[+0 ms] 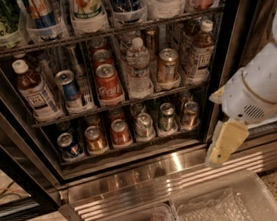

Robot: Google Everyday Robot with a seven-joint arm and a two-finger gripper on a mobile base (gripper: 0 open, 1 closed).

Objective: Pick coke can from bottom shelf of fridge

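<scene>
Pale yellow gripper (226,142) on a white arm, low right, in front of the big black-framed drinks fridge (227,66).
Gripper open or closed: open. Small red aluminium coke can (120,132) stands third from left on the dark wire bottom shelf (133,146), between a gold-brown can (95,138) and a silver can (143,125), well apart from the gripper.

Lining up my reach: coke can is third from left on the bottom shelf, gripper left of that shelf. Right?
Not quite: the camera view shows the gripper right of the bottom shelf, near the fridge base. The coke can is third from left there.
</scene>
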